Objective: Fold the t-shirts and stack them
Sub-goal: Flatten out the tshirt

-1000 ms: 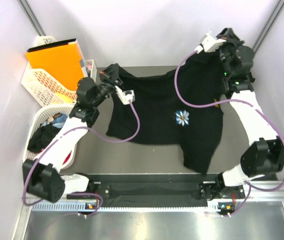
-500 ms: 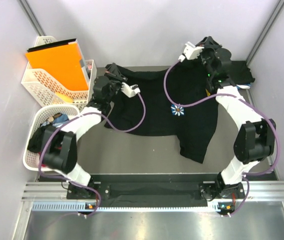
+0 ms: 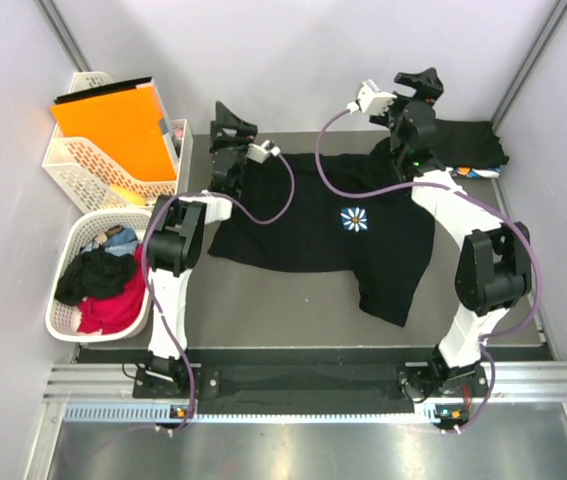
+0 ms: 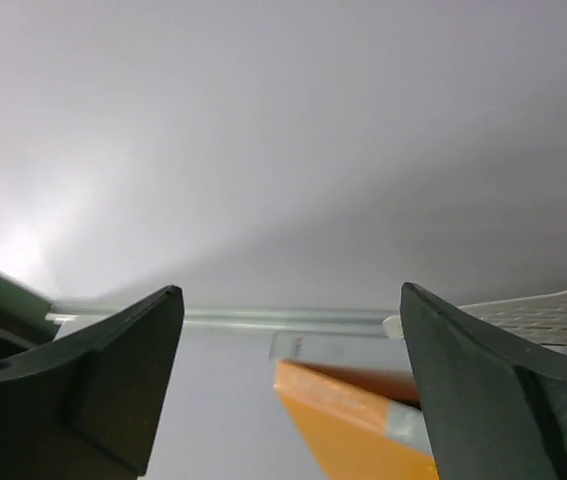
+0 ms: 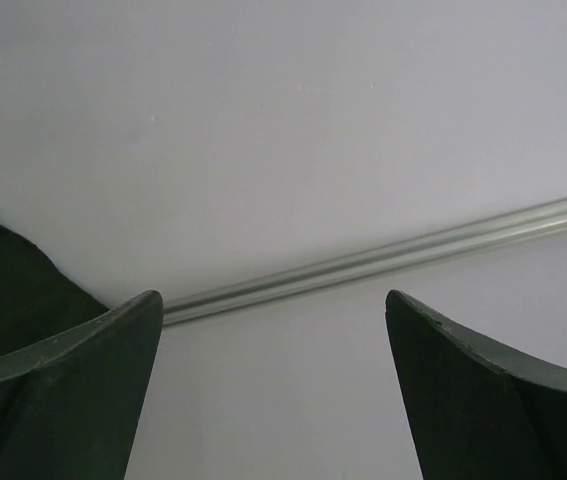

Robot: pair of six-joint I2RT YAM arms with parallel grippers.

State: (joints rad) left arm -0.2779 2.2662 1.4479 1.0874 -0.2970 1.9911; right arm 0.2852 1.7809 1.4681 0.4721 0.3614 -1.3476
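- Black t-shirt (image 3: 303,240) with the little flower print (image 3: 354,219) lies chest-up across the far half of the table (image 3: 263,300) in the top view. It's mostly flat, but its near right corner trails off crooked toward the arm bases. What step would you call this?

- Spreading done, first fold not started, imo. Same view: left gripper (image 3: 233,118) and right gripper (image 3: 418,78) hang over the shirt's far edge, the left near the hem, the right near a shoulder, jaws spread, nothing in them. A folded black piece (image 3: 468,142) sits in the far right corner just beside the shirt, and the white basket (image 3: 60,322) on the left holds more clothes.

- Wrist cams agree?

- Yep. Left wrist: left gripper (image 4: 291,292) gapes wide with only wall between the fingers (image 4: 113,370), plus the orange folder (image 4: 343,420) and a bit of lattice basket (image 4: 553,315) low down. No shirt in sight. Right wrist: right gripper (image 5: 273,296) is just as wide open, looking at wall and a metal rail (image 5: 393,255). There's dark cloth (image 5: 3,270) at the left edge, can't tell which garment.

- Next move?

- My guess: drop back down, tidy that crooked corner, then pinch one side by sleeve and hem and carry it across. Both pinches need to catch the edge cleanly or it'll bunch.
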